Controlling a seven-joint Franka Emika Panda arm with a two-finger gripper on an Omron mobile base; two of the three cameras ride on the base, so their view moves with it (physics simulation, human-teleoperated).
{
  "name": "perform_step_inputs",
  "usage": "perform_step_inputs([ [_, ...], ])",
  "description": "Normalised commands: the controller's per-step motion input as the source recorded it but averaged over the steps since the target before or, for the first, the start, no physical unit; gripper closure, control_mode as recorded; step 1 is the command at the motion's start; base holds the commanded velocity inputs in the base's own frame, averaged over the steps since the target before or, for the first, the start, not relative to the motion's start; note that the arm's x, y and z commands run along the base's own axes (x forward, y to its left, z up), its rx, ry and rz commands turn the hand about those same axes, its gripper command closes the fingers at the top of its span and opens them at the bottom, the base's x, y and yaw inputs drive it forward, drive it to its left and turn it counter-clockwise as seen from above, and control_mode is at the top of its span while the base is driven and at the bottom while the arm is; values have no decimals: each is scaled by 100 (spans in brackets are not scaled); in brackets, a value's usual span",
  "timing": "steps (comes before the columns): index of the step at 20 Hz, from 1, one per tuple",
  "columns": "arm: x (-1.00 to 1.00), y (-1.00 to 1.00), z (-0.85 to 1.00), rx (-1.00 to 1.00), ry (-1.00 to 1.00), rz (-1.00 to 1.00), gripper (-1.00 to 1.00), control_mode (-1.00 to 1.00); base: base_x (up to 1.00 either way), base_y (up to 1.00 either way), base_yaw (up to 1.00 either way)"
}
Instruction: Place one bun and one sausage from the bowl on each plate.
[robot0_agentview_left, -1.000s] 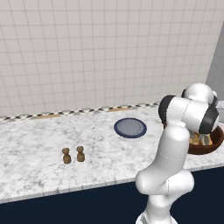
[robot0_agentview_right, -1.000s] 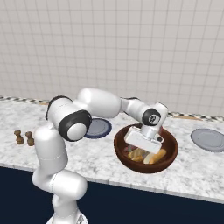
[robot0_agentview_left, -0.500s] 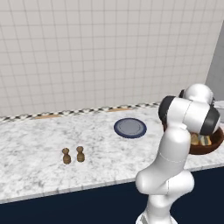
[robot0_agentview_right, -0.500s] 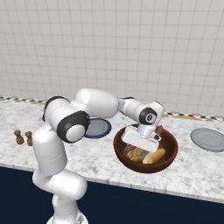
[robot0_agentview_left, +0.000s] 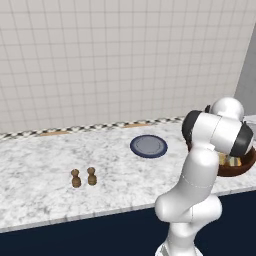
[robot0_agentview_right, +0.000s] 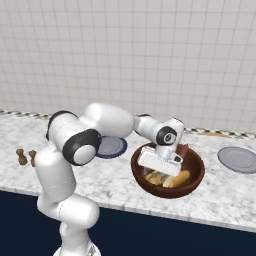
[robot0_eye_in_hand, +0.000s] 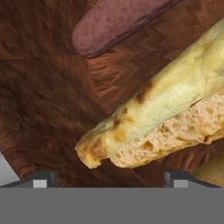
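Across the middle of both base views runs the marbled grey tabletop (robot0_agentview_right: 115, 182), backed by a pale tiled wall (robot0_agentview_left: 100, 60) and edged below by a dark navy front. On it, at centre right of the right base view, sits the reddish-brown wooden bowl (robot0_agentview_right: 192, 180); in the left base view only a sliver of the bowl (robot0_agentview_left: 240, 167) shows at the right edge, behind the white arm.

A navy-rimmed plate (robot0_agentview_left: 149, 146) lies at the centre of the left base view, well apart from the bowl in that frame; in the right base view the same plate (robot0_agentview_right: 114, 146) is partly hidden behind the arm, just left of the bowl. A paler grey plate (robot0_agentview_right: 239, 159) lies at the right edge of the right base view, near the bowl but not touching it. Both plates are bare.

Inside the bowl the end effector (robot0_agentview_right: 159, 170) hangs low over the contents, its white hand tilted down into the hollow. From the hand view its two dark fingertips (robot0_eye_in_hand: 43, 178) stand far apart at the bottom corners, so it is spread wide and holds nothing.

Between and just above those tips lies a split golden bun (robot0_eye_in_hand: 162, 113), slanting from lower left to upper right, crumb side showing. A reddish-brown sausage (robot0_eye_in_hand: 118, 24) lies at the top of that frame on the bowl's wooden floor, apart from the bun.

Two small brown shakers (robot0_agentview_left: 83, 177) stand side by side at the lower left of the left base view.
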Motion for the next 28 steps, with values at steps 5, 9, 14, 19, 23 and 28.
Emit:
perform_step_inputs([
  [5, 0, 0, -52, 0, -5, -10, -100, -100, 0, 0, 0],
  [9, 24, 0, -19, 0, -10, -23, -100, -100, 0, 0, 0],
  [14, 46, 0, -1, 0, 2, -22, -100, -100, 0, 0, 0],
  [19, 14, 9, -13, 0, -1, -12, -100, -100, 0, 0, 0],
  [23, 13, 25, 22, -2, 0, -8, -100, -100, 0, 0, 0],
  [28, 18, 8, -33, 0, -7, -12, -100, -100, 0, 0, 0],
])
